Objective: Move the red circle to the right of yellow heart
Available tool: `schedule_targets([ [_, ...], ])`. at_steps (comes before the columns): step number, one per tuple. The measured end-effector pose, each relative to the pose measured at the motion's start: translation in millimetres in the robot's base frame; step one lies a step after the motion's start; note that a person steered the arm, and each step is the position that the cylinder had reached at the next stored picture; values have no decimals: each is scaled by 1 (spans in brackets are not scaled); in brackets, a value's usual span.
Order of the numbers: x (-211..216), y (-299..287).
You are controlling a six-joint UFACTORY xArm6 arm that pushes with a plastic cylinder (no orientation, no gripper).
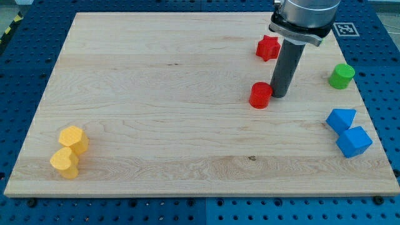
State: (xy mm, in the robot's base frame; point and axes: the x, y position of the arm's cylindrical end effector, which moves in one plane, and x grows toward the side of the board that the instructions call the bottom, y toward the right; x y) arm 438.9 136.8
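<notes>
The red circle (pixel 260 95) lies on the wooden board right of centre, in the upper half. My tip (pixel 279 95) stands just to its right, touching or nearly touching its side. The yellow heart (pixel 64 162) lies near the board's bottom left corner, far to the left of the red circle. A yellow hexagon (pixel 74 139) sits directly above the heart, touching it.
A red star (pixel 267 47) lies above the red circle near the top edge, just left of the rod. A green cylinder (pixel 342 75) sits at the right edge. Two blue blocks (pixel 341 119) (pixel 354 141) sit together at the lower right edge.
</notes>
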Motion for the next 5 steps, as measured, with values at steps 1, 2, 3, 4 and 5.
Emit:
schedule_targets([
  [1,0,-21],
  [2,5,-39],
  [3,20,-51],
  [4,33,-56],
  [5,35,-75],
])
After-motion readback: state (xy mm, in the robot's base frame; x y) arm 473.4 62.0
